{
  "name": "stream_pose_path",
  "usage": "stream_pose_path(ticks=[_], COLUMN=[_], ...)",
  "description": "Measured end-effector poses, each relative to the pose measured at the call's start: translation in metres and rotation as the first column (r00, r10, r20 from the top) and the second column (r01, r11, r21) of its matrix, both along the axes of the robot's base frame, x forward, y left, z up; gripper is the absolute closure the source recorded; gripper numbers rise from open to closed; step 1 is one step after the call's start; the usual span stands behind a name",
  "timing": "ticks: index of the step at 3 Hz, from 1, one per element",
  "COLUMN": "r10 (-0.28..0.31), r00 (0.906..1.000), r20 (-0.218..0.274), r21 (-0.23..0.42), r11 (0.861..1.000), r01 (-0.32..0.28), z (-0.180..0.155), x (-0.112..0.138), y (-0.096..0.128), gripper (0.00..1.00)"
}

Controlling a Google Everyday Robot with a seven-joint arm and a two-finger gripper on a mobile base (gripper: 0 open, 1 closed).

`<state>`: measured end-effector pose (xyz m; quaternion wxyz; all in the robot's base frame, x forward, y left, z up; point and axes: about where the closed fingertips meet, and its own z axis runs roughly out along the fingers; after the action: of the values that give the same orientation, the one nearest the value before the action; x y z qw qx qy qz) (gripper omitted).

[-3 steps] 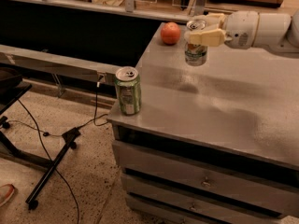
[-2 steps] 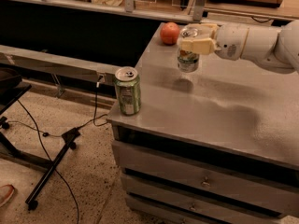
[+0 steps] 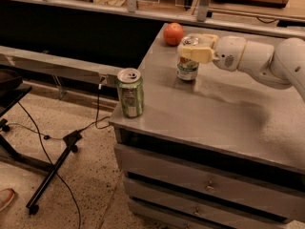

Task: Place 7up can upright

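Observation:
The 7up can (image 3: 187, 67) is silvery-white with green markings and a small red-orange patch. It stands upright on the grey cabinet top (image 3: 224, 113), towards the back left. My gripper (image 3: 194, 49) reaches in from the right on a white arm and is opening at the can's upper part, its cream fingers (image 3: 199, 54) across the can near the silver top. The can's base looks at or just above the surface.
A darker green can with a striped label (image 3: 129, 92) stands upright at the front left corner of the cabinet top. An orange-red fruit (image 3: 173, 34) sits at the back left. Drawers are below; a stand and cables lie on the floor at left.
My gripper has carried the 7up can leftward and down, from above the surface near the fruit to a spot low on the cabinet top.

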<state>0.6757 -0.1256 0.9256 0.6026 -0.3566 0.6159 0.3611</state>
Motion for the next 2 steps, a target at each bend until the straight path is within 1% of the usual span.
stream_pose_path(ticks=[2], r10=[0.008], r00=[1.0], r20=[-0.001], r21=[0.002], r11=[1.0], r01=[-0.008], z=[-0.0001], x=[0.0004], y=[0.0061], gripper=[0.35])
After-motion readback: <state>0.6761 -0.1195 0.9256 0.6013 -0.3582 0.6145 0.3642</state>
